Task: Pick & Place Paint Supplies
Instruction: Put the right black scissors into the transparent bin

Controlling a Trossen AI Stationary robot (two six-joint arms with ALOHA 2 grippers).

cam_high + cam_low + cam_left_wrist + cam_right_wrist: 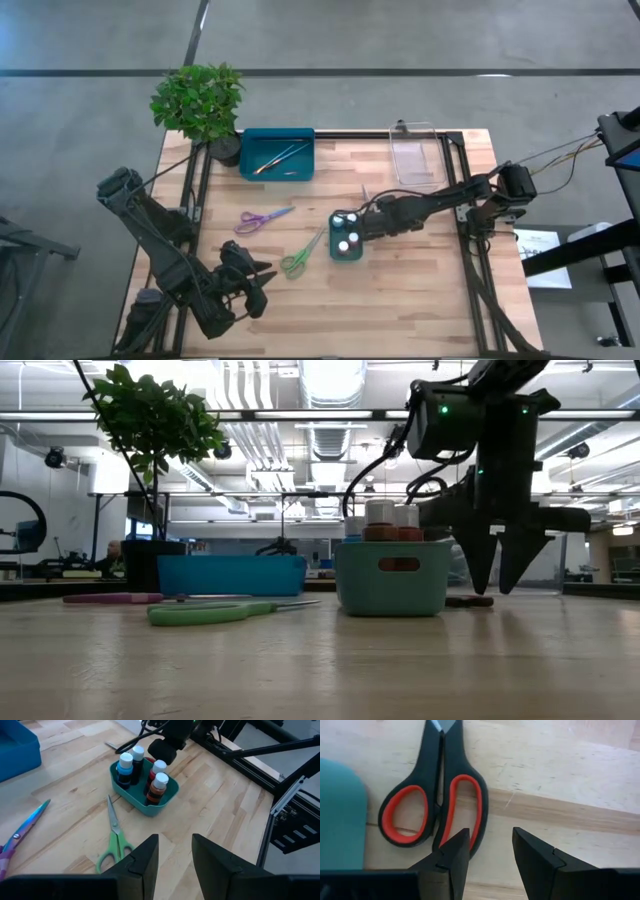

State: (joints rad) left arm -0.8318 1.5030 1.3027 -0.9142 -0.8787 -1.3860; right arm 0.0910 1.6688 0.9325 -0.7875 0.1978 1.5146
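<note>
Right wrist view | red-handled scissors (432,810) lying flat on worktop (560,770), beside teal pot tray (340,815) | right claw (487,852) hovering over one handle loop, fingers apart, gripping nothing | left claw (175,857) waiting apart, away from tray

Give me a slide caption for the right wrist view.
Right claw open above red-handled scissors lying on the wooden table.

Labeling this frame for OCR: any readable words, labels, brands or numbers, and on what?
None can be read.
Paint pots in the small teal bin: no label text can be made out.
Red-handled scissors under the right gripper: no brand mark shows.
Green scissors and purple scissors: no print shows.
Paper beside the table: marks too small to read.
</note>
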